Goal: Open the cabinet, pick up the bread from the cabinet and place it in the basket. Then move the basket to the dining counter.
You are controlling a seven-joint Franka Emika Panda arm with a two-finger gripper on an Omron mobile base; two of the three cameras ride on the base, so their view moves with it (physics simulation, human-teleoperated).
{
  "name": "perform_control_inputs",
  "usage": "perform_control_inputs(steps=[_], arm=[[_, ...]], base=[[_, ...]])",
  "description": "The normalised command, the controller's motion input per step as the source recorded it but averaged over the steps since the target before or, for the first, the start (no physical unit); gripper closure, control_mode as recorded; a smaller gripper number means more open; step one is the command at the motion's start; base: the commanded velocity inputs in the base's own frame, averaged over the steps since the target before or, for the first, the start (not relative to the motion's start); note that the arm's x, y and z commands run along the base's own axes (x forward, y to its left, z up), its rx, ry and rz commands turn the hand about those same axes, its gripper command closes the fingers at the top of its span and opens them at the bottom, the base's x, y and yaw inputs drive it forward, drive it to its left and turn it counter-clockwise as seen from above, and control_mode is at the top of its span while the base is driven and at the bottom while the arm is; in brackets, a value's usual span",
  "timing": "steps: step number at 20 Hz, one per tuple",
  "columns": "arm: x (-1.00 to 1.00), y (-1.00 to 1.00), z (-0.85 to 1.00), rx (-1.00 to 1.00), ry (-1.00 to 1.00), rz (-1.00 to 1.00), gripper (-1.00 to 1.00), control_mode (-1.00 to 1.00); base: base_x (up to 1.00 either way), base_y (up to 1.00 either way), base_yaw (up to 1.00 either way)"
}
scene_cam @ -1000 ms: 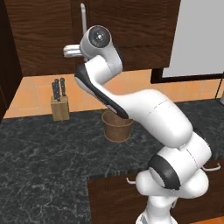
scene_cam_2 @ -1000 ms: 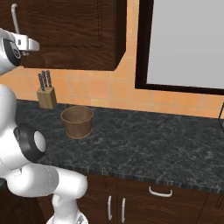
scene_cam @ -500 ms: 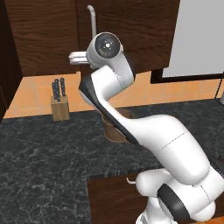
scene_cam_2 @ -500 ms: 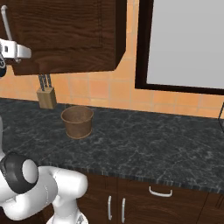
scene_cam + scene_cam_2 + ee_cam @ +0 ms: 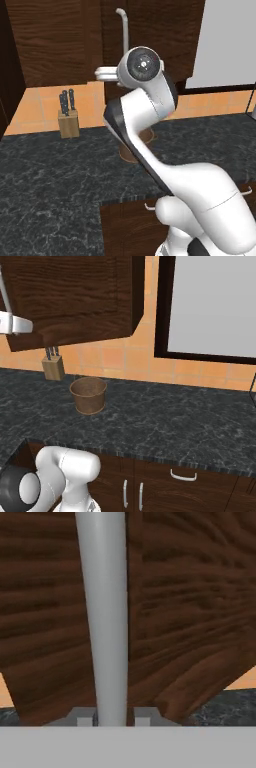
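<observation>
Claw (image 5: 114,716) of mine straddles the cabinet's silver handle (image 5: 104,612), fingers close beside the bar; whether they pinch it, I cannot tell. The right base view shows the basket (image 5: 88,395) whole on the black worktop (image 5: 175,421), beside the knife block (image 5: 53,366); my arm half-hides it from the left.

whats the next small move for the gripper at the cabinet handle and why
Probably back the gripper straight off the handle. The cabinet door already stands swung out from the wall, and the fingertips flank the bar with slight gaps. The bread isn't visible yet, and the basket waits on the counter below.
</observation>
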Motion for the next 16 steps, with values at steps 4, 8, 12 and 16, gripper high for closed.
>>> perform_control_inputs(steps=[4, 8, 12, 16], arm=[[-0.58, -0.38, 0.02, 0.00, 0.04, -0.12, -1.00, -1.00], [-0.82, 0.08, 0.19, -0.01, 0.07, -0.08, -1.00, -1.00], [-0.84, 0.78, 0.28, -0.09, 0.22, -0.07, -1.00, -1.00], [-0.34, 0.91, 0.12, -0.21, 0.26, -0.03, -1.00, -1.00]], base=[[0.00, 0.00, 0.00], [0.00, 0.00, 0.00], [0.00, 0.00, 0.00], [0.00, 0.00, 0.00]])
